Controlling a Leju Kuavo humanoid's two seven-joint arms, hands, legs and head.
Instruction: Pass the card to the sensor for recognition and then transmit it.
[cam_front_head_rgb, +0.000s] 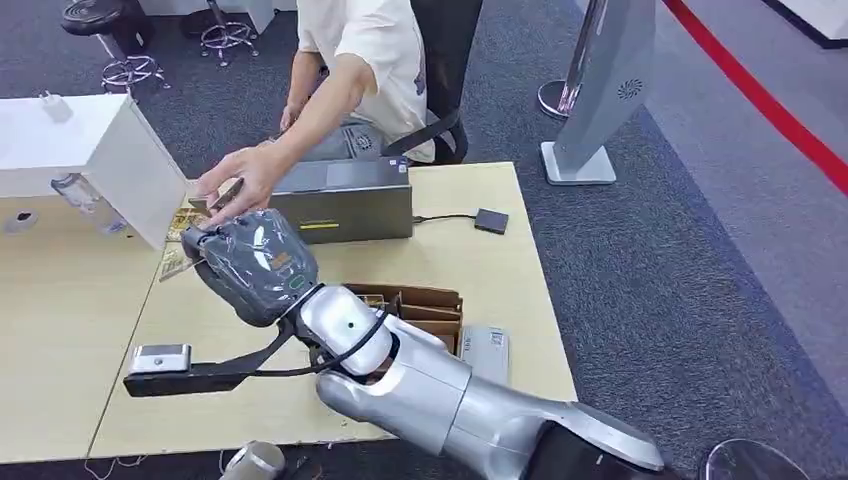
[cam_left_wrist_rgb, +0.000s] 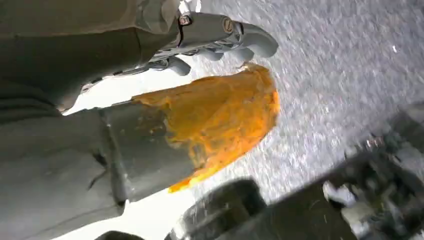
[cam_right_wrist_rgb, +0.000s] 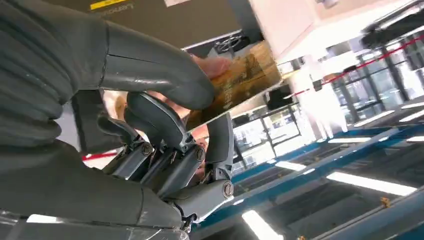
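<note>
— Card (cam_right_wrist_rgb: 240, 85), gold and patterned: where is it sitting right now?
— It is being pinched in the right hand (cam_right_wrist_rgb: 170, 130), with the thick grey thumb pressing on its face and the darker fingers (cam_right_wrist_rgb: 160, 120) curling under it. From the head view the right hand (cam_front_head_rgb: 255, 262) is reaching across the light wooden table (cam_front_head_rgb: 500, 290), just in front of the grey box-shaped device (cam_front_head_rgb: 345, 200) with the yellow stripe.
— Is anyone else touching it?
— A person's hand (cam_front_head_rgb: 235, 180) is coming down right over the robot's hand, and in the right wrist view fingertips are showing at the card's far edge, touching it.
— What is lying nearby?
— More gold cards (cam_front_head_rgb: 180, 240) are lying on the table beside the hand. An open cardboard box (cam_front_head_rgb: 425, 305) is sitting behind the forearm, and a small black square pad (cam_front_head_rgb: 491, 221) is lying at the end of a cable from the grey device.
— And the left hand (cam_left_wrist_rgb: 225, 40)?
— It is hanging over grey carpet, fingers loosely curled, holding nothing.
</note>
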